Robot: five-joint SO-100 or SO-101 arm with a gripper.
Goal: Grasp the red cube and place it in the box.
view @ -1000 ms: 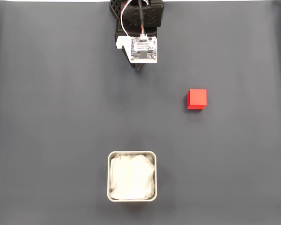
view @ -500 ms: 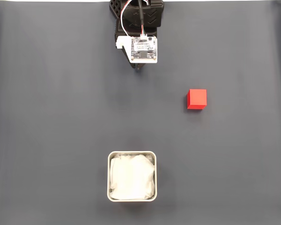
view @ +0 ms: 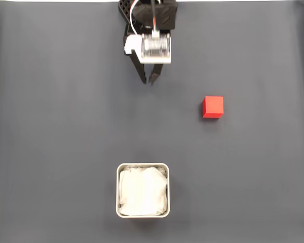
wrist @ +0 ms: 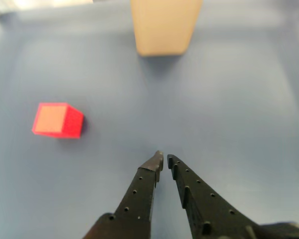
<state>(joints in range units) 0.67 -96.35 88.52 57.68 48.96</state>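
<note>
Looking down my gripper (wrist: 163, 158), tips nearly touching, holding nothing. Red cube (wrist: 57, 120) sits on the mat off to the left in wrist view, well apart; box (wrist: 165, 25) is straight ahead, far. So I'd judge next move = swing left w/ jaws opening.

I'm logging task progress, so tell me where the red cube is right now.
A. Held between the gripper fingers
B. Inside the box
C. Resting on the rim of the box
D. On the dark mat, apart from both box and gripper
D: in the fixed view the red cube sits alone on the mat, well clear of the box and the gripper.
</note>
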